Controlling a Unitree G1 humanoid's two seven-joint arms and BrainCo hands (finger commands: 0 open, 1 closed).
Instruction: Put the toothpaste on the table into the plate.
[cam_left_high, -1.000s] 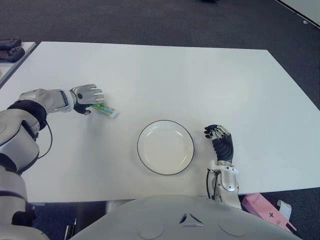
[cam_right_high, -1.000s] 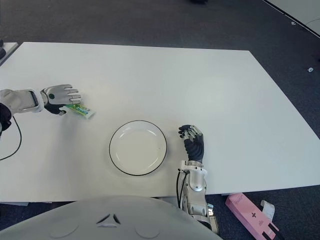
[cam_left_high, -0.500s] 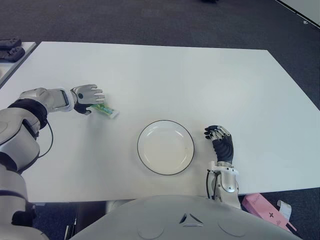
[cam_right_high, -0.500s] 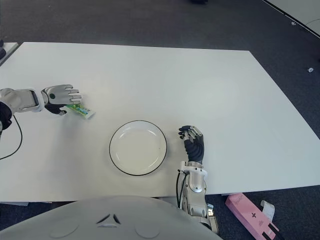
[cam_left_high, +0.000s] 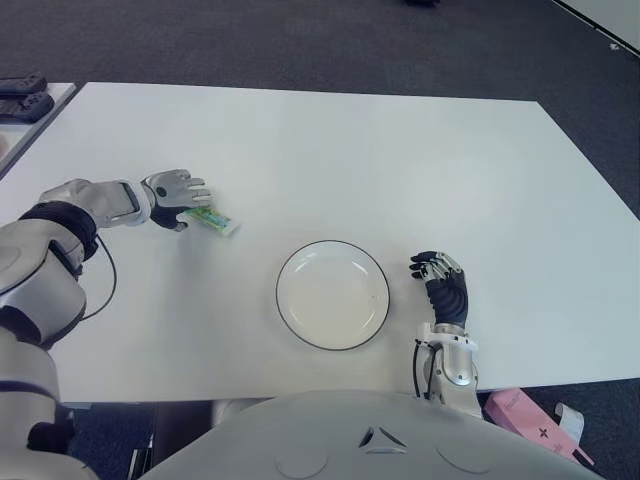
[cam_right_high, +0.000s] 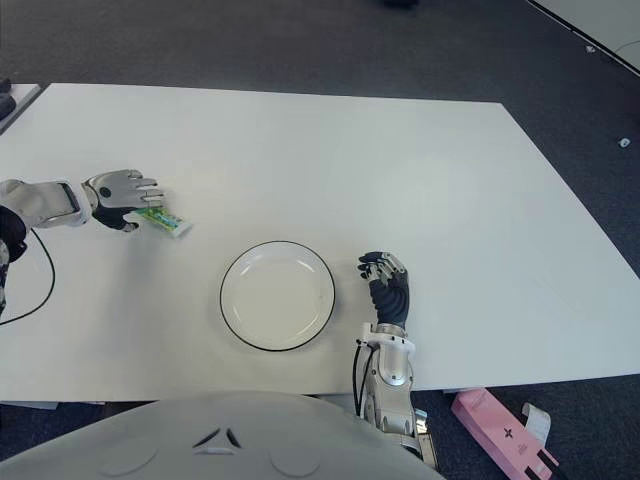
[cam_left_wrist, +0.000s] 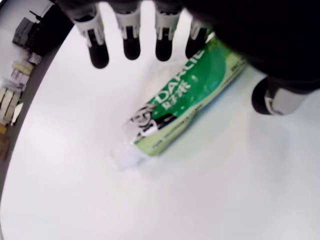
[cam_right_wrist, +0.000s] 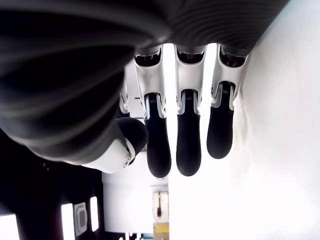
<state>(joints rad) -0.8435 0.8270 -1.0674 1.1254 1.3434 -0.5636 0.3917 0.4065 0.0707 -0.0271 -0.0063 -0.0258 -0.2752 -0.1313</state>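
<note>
Palm-down, left hand (cam_left_high: 172, 190) over toothpaste (cam_left_high: 211, 219), fingers spread, not gripping

Office-like lab room: plain white table (cam_left_high: 400, 160), dark grey carpet (cam_left_high: 300, 40), pink box (cam_left_high: 530, 422) on floor.

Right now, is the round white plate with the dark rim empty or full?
Empty. The round white plate with the dark rim shows only bare white inside; the green toothpaste tube lies on the table under the left hand.
</note>
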